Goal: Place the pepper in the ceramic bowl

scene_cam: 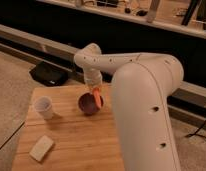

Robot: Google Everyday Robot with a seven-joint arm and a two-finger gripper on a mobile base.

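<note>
The ceramic bowl (88, 104), small, round and dark maroon, sits on the wooden table (71, 140) right of the white cup. The gripper (94, 86) hangs at the bowl's far right rim, at the end of the white arm. It is shut on the pepper (98, 96), a slim orange tapered piece that hangs down from the gripper over the bowl's right edge. I cannot tell whether the pepper's tip touches the bowl.
A white cup (44, 107) stands at the left of the table. A pale rectangular block (41, 147) lies near the front left. The arm's large white body (146, 115) covers the table's right side. A dark bag (49, 74) lies on the floor behind the table.
</note>
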